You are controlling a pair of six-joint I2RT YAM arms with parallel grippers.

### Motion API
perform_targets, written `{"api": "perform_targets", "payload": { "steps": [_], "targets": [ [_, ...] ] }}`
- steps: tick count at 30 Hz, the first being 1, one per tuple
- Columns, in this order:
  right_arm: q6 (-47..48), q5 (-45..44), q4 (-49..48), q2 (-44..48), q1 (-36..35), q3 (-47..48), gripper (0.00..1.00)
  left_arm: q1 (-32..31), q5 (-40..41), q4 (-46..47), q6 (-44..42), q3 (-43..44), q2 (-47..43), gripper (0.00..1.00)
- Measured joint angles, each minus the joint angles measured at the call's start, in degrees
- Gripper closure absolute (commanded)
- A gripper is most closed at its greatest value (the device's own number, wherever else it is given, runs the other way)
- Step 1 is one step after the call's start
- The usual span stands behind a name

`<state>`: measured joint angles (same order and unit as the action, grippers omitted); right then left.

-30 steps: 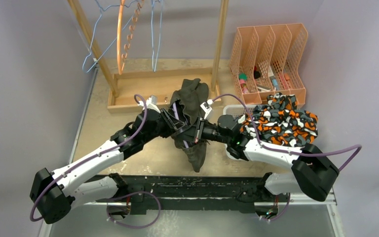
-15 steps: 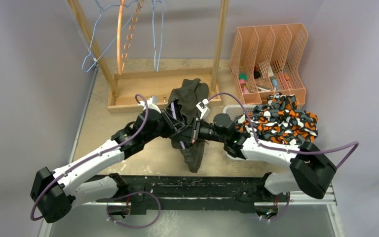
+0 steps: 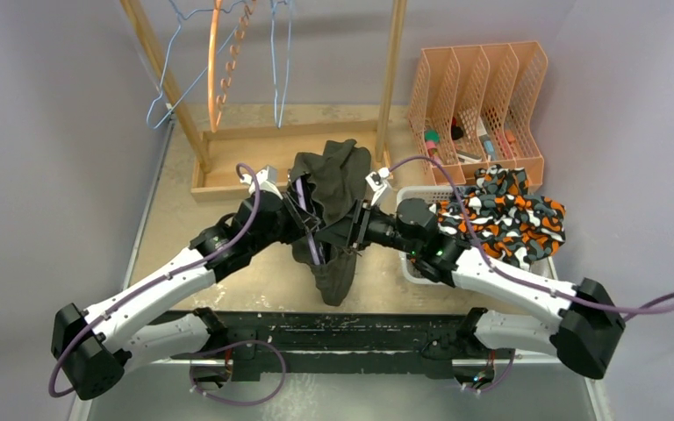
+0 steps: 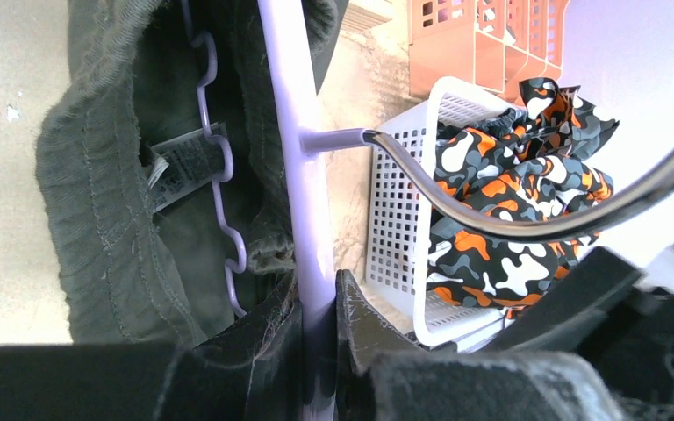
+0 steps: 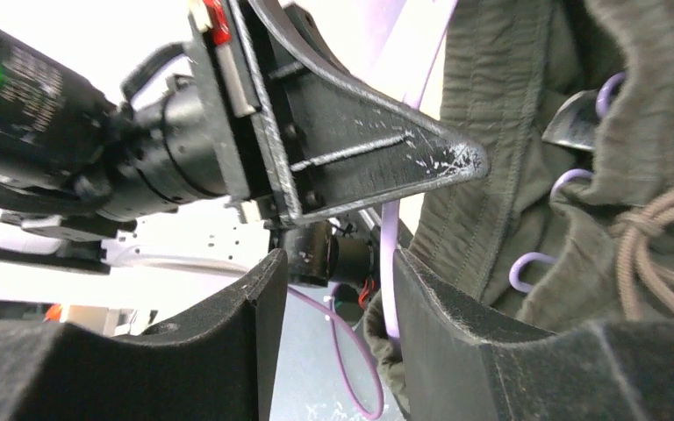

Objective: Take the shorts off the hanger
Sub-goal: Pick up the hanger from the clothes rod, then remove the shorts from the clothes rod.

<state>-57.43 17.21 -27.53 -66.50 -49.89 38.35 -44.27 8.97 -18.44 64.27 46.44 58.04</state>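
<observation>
Left gripper [image 4: 316, 303] clamped on the purple hanger [image 4: 291, 158]. Olive shorts [image 4: 96, 210] are threaded on it, mid-table between my arms. Right gripper [image 5: 333, 289] half open, gripping nothing, just beside the shorts.

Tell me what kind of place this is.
Probably a lab bench staged for clothes handling: a wooden clothes rack, a white basket of camo shorts, and two robot arms at the table edge.
</observation>
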Motion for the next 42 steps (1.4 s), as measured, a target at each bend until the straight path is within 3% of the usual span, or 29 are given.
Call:
{"api": "perform_targets", "payload": {
  "steps": [7, 12, 16, 22, 27, 33, 42],
  "targets": [
    [2.2, -9.7, 15.2, 7.8, 0.0, 3.8, 0.39, 0.0, 0.3, -2.9, -3.5, 2.6, -0.7, 1.0],
    [0.5, -12.0, 18.7, 8.4, 0.0, 0.9, 0.38, 0.0, -0.4, -4.2, -5.9, 5.0, -0.7, 1.0],
    [-4.5, -11.0, 15.8, 6.8, 0.0, -2.5, 0.37, 0.0, -1.7, -5.0, -8.2, 5.6, -1.4, 1.0],
    [-13.9, -5.7, -0.7, 2.2, -0.3, -11.4, 0.42, 0.1, -6.2, -6.0, -14.0, 7.6, -1.5, 1.0],
    [-14.5, -8.1, 6.3, -2.7, -3.1, -4.0, 0.45, 0.1, -6.4, -7.7, -17.5, 9.5, -1.4, 1.0],
    [-16.6, -10.7, 7.7, -3.3, -5.9, -0.8, 0.4, 0.1, -4.8, -12.5, -22.2, 13.2, 0.1, 1.0],
    [-17.9, -10.1, 11.4, -12.1, -8.1, 5.8, 0.6, 0.1, 0.1, -16.0, -23.4, 14.0, 0.2, 1.0]
  ]
}}
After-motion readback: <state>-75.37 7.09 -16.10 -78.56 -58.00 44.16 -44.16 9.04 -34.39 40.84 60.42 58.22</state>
